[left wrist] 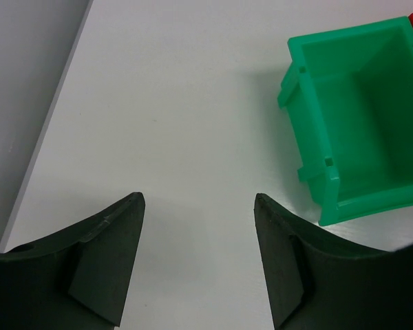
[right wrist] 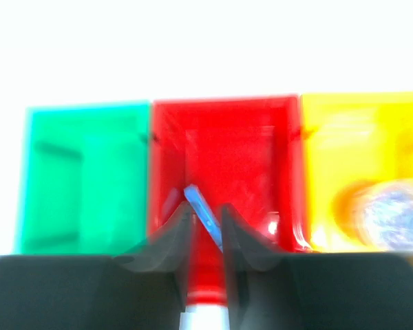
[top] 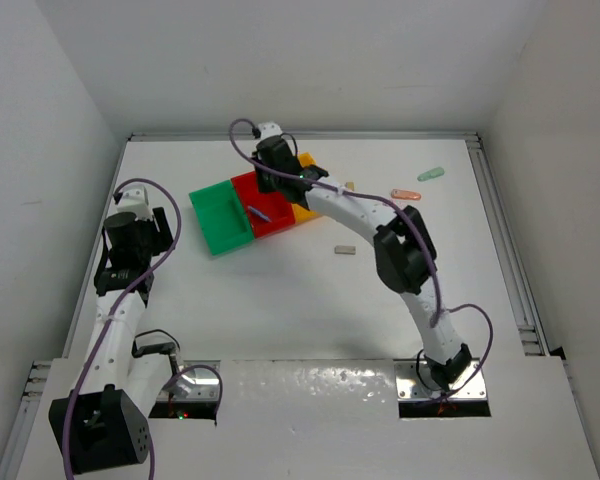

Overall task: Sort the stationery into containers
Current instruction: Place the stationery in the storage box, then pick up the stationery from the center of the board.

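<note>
Green bin (top: 220, 222), red bin (top: 275, 225) and orange-yellow bin (top: 305, 213) stand in a row at the table's middle back. A blue oblong piece (top: 258, 213) lies slanted inside the red bin (right wrist: 227, 110). My right gripper (top: 268, 190) hovers over that bin; in the blurred right wrist view its jaws (right wrist: 206, 208) stand a narrow gap apart, and the blue piece (right wrist: 199, 203) shows across that gap. A grey roll (right wrist: 392, 216) sits in the orange-yellow bin (right wrist: 358, 103). My left gripper (left wrist: 198, 198) is open and empty over bare table, left of the green bin (left wrist: 351, 103).
Loose on the table to the right are a mint piece (top: 431, 174), an orange-pink piece (top: 406, 193), a tan block (top: 345, 249) and a smaller tan bit (top: 349, 185). White walls enclose the table on three sides. My right arm stretches across above the orange-yellow bin.
</note>
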Robot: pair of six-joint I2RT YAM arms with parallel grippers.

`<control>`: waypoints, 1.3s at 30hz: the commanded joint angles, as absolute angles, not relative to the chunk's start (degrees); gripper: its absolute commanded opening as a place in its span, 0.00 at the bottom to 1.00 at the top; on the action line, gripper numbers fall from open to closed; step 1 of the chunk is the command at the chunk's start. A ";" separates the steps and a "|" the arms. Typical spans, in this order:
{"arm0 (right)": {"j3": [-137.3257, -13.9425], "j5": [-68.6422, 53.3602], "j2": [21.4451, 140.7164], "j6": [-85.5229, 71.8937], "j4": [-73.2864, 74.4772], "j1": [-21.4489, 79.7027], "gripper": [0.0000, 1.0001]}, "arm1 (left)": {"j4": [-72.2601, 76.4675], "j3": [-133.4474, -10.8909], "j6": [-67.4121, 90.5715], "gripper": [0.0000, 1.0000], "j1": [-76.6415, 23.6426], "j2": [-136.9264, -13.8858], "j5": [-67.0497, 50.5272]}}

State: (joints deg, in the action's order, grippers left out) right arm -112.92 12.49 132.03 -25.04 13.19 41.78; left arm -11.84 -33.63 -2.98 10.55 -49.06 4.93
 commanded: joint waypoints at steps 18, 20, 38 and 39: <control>-93.61 6.93 118.56 -16.97 37.28 6.07 0.47 | -10.20 -31.55 -2.46 0.63 11.34 -47.29 5.45; -93.17 7.82 120.14 -15.30 35.51 5.37 0.55 | -10.46 -31.64 -2.46 0.63 11.51 -47.29 5.62; -85.96 8.44 119.29 -13.18 30.68 6.68 0.00 | -10.11 -33.22 -2.55 0.64 14.06 -48.25 6.06; -85.00 8.70 117.70 -11.53 30.59 8.59 0.00 | -10.19 -33.14 -2.46 0.64 14.06 -48.34 5.89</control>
